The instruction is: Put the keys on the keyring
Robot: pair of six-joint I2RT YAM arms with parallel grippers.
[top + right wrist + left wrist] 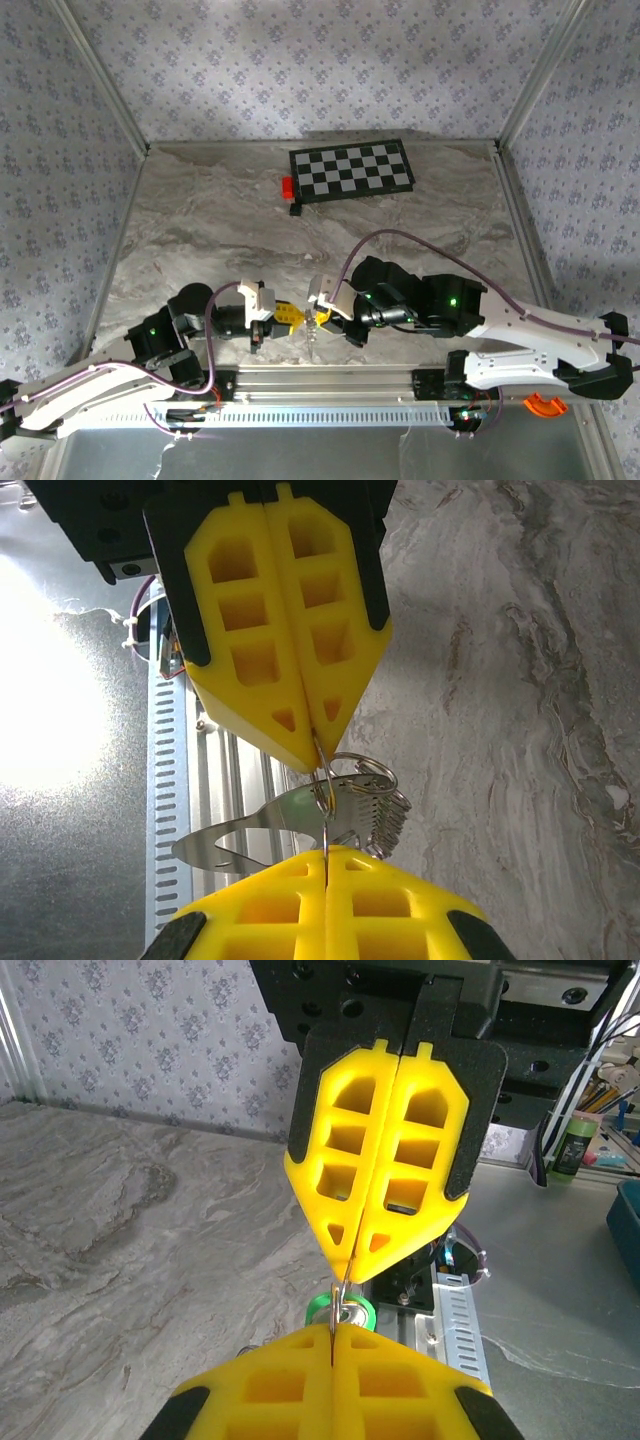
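We see both pincers meeting tip to tip, well to the arm-base side of the checkerboard [352, 170]. The left gripper [332, 1332] and the right gripper [326, 852] are each clamped on the thin keyring [325, 800], which is pinched between their yellow pads [270, 660]. The keys [262, 832] hang at the ring; whether they are threaded on, we cannot tell. The green tag [352, 1310] sits against the ring.

We see the left gripper [296, 318] and right gripper [321, 320] closed tip to tip, thin grey metal keyring [312, 334] dangling between, over the grey marble table [200, 240]. Black-and-white checkerboard [352, 170] and small red block [287, 186] sit far back.
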